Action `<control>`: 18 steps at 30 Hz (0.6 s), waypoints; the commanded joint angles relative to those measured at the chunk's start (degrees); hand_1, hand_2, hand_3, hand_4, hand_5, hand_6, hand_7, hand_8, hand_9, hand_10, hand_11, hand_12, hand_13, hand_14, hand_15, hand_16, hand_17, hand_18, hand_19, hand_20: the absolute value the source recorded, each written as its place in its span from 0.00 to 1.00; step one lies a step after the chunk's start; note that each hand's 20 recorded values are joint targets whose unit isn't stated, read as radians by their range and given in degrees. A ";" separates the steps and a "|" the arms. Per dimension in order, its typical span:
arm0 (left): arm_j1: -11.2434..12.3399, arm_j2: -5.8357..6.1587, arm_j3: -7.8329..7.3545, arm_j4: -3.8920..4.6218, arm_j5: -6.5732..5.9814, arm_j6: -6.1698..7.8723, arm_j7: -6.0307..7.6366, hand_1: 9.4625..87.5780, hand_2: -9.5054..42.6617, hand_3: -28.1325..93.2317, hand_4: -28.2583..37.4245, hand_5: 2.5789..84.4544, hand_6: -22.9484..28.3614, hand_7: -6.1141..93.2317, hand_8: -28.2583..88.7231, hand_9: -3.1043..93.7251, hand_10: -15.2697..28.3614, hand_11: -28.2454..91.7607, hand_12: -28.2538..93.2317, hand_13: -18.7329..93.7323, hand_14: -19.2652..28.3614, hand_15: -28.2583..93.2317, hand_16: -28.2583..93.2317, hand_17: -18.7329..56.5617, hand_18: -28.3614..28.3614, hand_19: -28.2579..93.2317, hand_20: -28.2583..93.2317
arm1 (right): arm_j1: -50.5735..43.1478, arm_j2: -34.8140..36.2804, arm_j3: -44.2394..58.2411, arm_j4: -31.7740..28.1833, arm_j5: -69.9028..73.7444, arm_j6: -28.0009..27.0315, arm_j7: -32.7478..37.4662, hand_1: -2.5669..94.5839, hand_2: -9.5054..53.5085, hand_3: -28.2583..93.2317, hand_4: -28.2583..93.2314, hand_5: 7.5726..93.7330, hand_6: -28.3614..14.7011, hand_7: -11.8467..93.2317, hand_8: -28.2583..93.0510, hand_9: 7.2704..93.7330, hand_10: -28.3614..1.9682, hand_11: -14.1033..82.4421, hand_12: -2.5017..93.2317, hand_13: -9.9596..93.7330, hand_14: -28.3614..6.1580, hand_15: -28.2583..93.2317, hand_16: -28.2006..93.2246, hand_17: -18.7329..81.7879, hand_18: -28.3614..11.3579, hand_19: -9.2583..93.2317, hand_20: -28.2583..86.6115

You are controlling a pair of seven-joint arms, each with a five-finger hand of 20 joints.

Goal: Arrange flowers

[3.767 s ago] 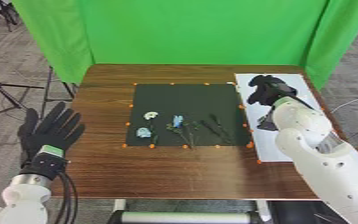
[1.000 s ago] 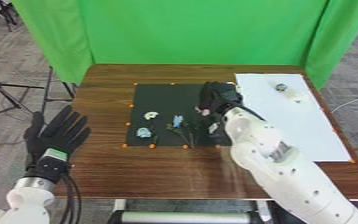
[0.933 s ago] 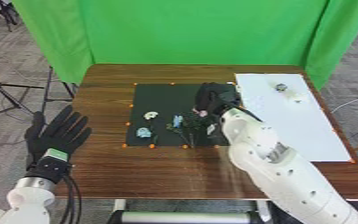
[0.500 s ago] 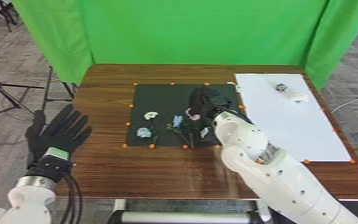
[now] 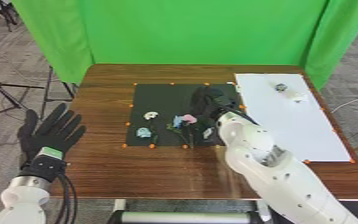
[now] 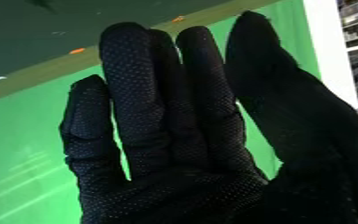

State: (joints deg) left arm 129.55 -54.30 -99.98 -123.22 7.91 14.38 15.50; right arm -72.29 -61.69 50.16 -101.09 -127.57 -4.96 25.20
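Now that the pink flower (image 5: 189,118) adjoins a blue flower (image 5: 178,121), placement seems done. The right hand (image 6: 175,187), fingers straight, pinches nothing.

The table (image 5: 104,165) is viewed forward and downward from the head, at a distance. From the right wrist, the right hand (image 5: 206,101) is viewed closely; hand, dark mat (image 5: 162,97) and green curtain (image 5: 202,35) are covered by both.

Mat (image 5: 162,97) left, sheet (image 5: 310,127) right

Your worktop (image 5: 104,172) holds both side by side. You have flowers (image 5: 143,132) on the mat's nearer half, two items (image 5: 281,87) toward the sheet's far end, and a curtain (image 5: 202,32) behind the worktop.
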 commanded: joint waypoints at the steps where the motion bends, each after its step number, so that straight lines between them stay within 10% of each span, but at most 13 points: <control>1: 0.95 -0.32 -0.22 -0.63 0.23 -0.22 0.36 0.20 0.44 0.79 0.00 0.38 0.57 0.20 0.16 0.30 0.66 0.40 0.32 0.30 0.68 0.49 0.18 0.16 0.71 0.45 0.30 | -1.92 5.76 8.32 -2.64 0.14 0.72 3.96 0.44 0.04 0.88 0.00 0.60 0.59 0.32 0.12 0.60 0.42 0.31 0.19 0.66 0.46 0.68 0.44 0.49 0.16 0.87 0.57; 12: 5.63 -0.05 -3.36 -2.01 -0.35 1.48 3.66 0.20 0.43 0.79 0.00 0.38 0.57 0.20 0.16 0.30 0.66 0.40 0.33 0.30 0.68 0.49 0.18 0.16 0.71 0.45 0.30 | -0.99 16.76 14.31 6.45 1.53 1.71 9.45 0.42 0.02 0.91 0.00 0.48 0.55 0.31 0.12 0.42 0.38 0.28 0.16 0.49 0.36 0.62 0.34 0.43 0.17 0.79 0.49; 14: 6.88 -0.26 -3.71 -2.37 -2.04 1.16 5.11 0.20 0.43 0.79 0.00 0.38 0.57 0.20 0.16 0.30 0.66 0.40 0.33 0.30 0.68 0.49 0.18 0.16 0.71 0.45 0.30 | -0.24 16.63 14.14 8.18 1.14 0.41 9.82 0.42 0.02 0.91 0.00 0.48 0.54 0.31 0.12 0.42 0.37 0.28 0.16 0.49 0.35 0.61 0.34 0.43 0.18 0.78 0.47; 18: 7.18 -0.55 -3.92 -2.25 -1.40 0.67 4.60 0.20 0.43 0.79 0.00 0.38 0.57 0.21 0.16 0.31 0.67 0.41 0.33 0.31 0.69 0.50 0.18 0.16 0.71 0.45 0.30 | 0.09 17.07 12.94 10.31 -0.81 3.80 10.06 0.42 0.01 0.92 0.00 0.45 0.53 0.32 0.11 0.39 0.37 0.29 0.15 0.43 0.32 0.59 0.31 0.41 0.19 0.75 0.44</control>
State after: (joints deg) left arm 134.22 -54.26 -103.23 -125.10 7.31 14.85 19.08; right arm -73.27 -46.04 62.92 -94.18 -126.27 -3.88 33.92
